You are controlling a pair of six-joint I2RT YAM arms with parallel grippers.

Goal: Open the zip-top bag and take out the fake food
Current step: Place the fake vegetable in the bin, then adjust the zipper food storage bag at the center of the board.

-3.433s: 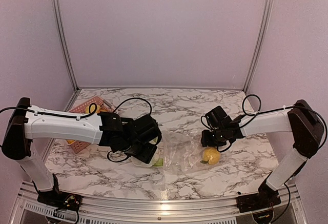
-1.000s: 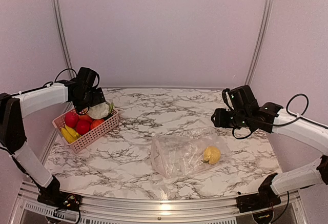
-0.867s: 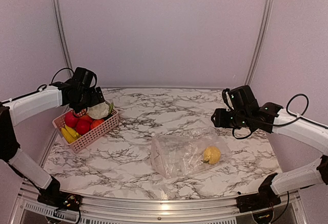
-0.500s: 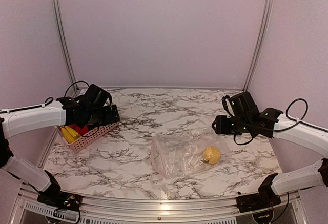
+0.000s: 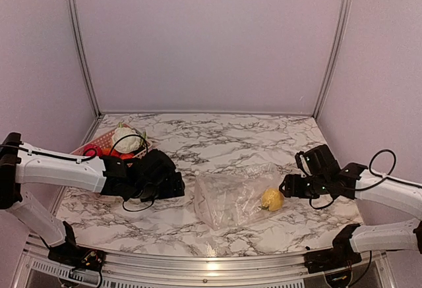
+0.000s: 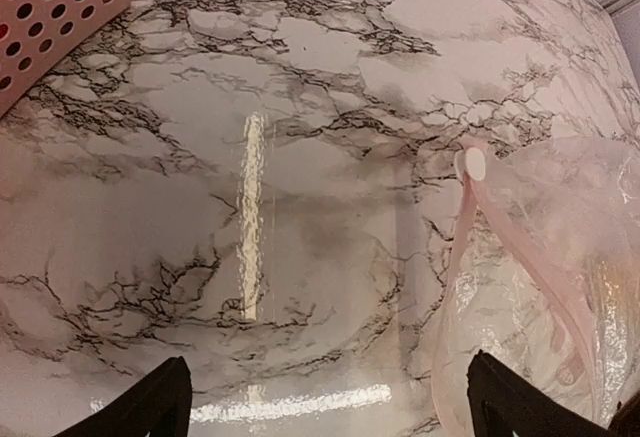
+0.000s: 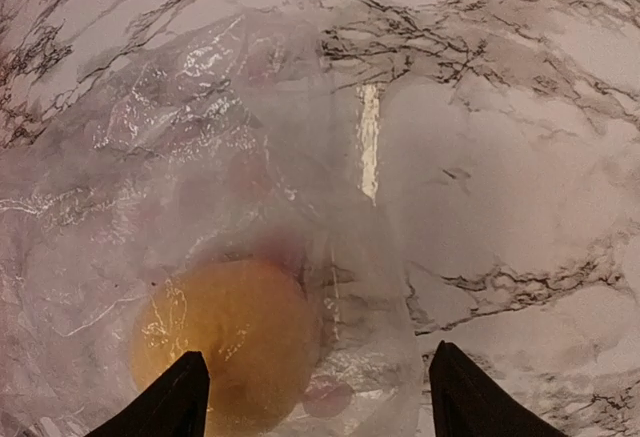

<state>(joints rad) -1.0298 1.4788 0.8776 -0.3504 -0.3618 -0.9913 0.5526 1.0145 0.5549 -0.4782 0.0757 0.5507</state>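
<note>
The left claw (image 5: 173, 186), held far to the left of the zip-top bag (image 5: 231, 199) a second ago, is now brought low to just left of it, with the jaws spread wide. The white-green piece (image 5: 127, 140), first seen at the bag's left end, is now left on top of the pink basket (image 5: 92, 147), well left of the bag. The right claw (image 5: 290, 186), raised behind and right of the bag before, is lowered to the bag's right end, just beside the lemon (image 5: 271, 199), jaws apart. The bag, bunched between both claws at first, is now spread loose on the worktop (image 5: 231, 143).
</note>
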